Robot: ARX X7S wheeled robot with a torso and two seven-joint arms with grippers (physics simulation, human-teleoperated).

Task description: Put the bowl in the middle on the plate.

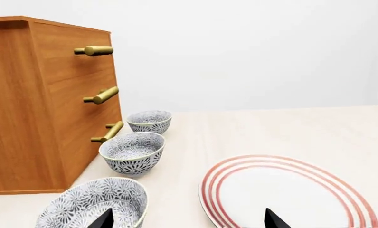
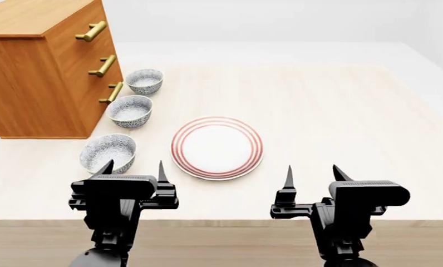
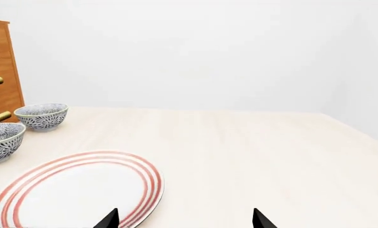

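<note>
Three patterned bowls stand in a row beside the wooden drawer cabinet. The bowl in the middle (image 2: pixel 130 110) (image 1: pixel 132 151) (image 3: pixel 0 140) sits upright between the far bowl (image 2: pixel 145 80) (image 1: pixel 149 120) and the near bowl (image 2: pixel 108 151) (image 1: pixel 95 204). The plate (image 2: pixel 217 147) (image 1: pixel 290 194) (image 3: pixel 75 190), white with red rings, lies flat to the right of the bowls. My left gripper (image 2: pixel 133 168) (image 1: pixel 189 219) hovers open near the table's front, by the near bowl. Open too, my right gripper (image 2: pixel 311 173) (image 3: pixel 184 219) hangs right of the plate, holding nothing.
A wooden drawer cabinet (image 2: pixel 43 67) (image 1: pixel 43 104) with brass handles stands at the far left, just left of the bowls. The light wooden table (image 2: pixel 333 105) stretches right and back. Its front edge runs just below the grippers.
</note>
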